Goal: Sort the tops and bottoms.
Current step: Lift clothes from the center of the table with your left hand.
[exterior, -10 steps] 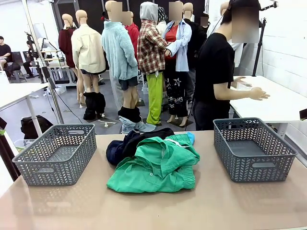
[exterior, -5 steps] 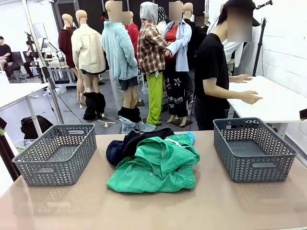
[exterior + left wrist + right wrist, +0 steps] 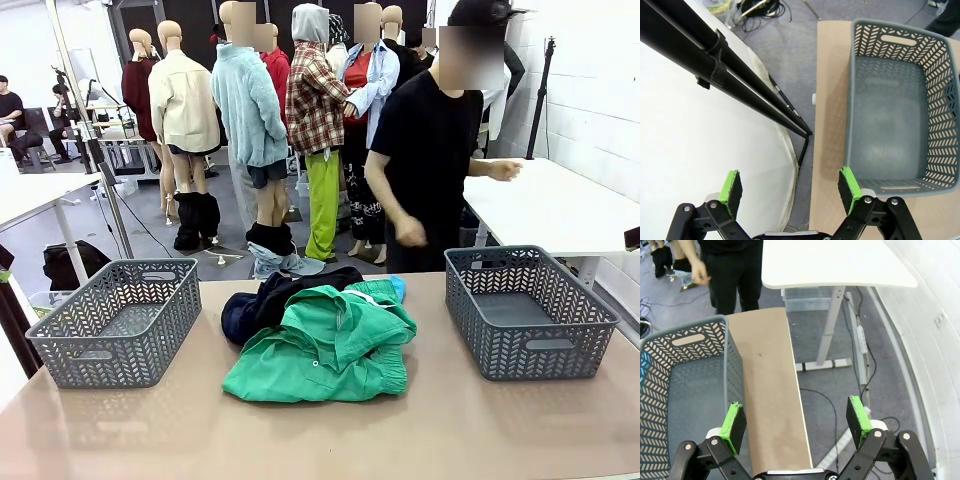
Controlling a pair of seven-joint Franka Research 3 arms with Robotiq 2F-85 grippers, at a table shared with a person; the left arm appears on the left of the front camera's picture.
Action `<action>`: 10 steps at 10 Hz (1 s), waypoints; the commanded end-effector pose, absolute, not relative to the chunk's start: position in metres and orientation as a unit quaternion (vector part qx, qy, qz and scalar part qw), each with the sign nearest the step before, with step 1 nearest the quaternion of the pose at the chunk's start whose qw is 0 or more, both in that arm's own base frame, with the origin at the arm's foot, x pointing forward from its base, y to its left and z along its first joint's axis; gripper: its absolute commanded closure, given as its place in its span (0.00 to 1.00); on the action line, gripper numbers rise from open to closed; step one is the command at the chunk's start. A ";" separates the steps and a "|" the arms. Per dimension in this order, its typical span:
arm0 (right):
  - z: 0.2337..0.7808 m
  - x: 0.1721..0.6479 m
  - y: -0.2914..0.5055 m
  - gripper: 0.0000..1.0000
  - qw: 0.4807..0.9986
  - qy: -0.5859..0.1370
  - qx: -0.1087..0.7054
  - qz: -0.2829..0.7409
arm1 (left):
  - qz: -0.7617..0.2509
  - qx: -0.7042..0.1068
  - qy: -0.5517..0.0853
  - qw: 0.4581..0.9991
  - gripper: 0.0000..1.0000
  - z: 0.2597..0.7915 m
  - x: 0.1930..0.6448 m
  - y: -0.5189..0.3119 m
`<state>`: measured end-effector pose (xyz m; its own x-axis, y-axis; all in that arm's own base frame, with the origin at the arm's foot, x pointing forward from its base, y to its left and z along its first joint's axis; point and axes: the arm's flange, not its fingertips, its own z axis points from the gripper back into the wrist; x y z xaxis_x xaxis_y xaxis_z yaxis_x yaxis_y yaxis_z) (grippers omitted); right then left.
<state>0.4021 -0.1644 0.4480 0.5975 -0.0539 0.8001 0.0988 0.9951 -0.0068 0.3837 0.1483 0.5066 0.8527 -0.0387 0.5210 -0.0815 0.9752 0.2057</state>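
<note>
Only the person (image 3: 425, 150) has moved: they have turned from the white side table (image 3: 570, 210) towards the robot's table, and one hand (image 3: 408, 232) now hangs low in front of them while the other hand (image 3: 505, 168) reaches over the side table. The clothes and both baskets lie as before.

In its wrist view the left gripper (image 3: 790, 180) stands with its jaws spread wide and nothing between them. It hangs past the table's edge, over a white surface crossed by black poles (image 3: 740, 85), with one green pad (image 3: 849, 187) by the near corner of the left basket (image 3: 855, 100). That grey basket holds nothing.

The right gripper (image 3: 795, 415) is likewise wide open and holds nothing. It hangs over the edge of the tan table (image 3: 767, 380), just beside the right basket (image 3: 732, 365), which is also bare inside.

From the front, the heap of clothes sits mid-table, well apart from both baskets. The emerald green bottoms (image 3: 325, 345) lie on top at the front. The dark navy garment (image 3: 248, 312) pokes out at the left behind them, the black garment (image 3: 315, 280) runs along the back, and a corner of the sky-blue shirt (image 3: 397, 288) peeks out at the far right.
</note>
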 end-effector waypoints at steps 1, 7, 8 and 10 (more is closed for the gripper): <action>0.451 0.401 -0.163 0.00 0.894 -0.445 -0.029 -0.041 | 0.012 0.117 -0.270 0.956 0.00 0.506 0.381 0.148; 0.451 0.401 -0.163 0.00 0.894 -0.445 -0.029 -0.041 | 0.012 0.117 -0.270 0.956 0.00 0.506 0.381 0.148; 0.451 0.401 -0.163 0.00 0.894 -0.445 -0.029 -0.041 | 0.012 0.117 -0.270 0.956 0.00 0.506 0.381 0.148; 0.451 0.401 -0.163 0.00 0.894 -0.445 -0.029 -0.041 | 0.012 0.117 -0.270 0.956 0.00 0.506 0.381 0.148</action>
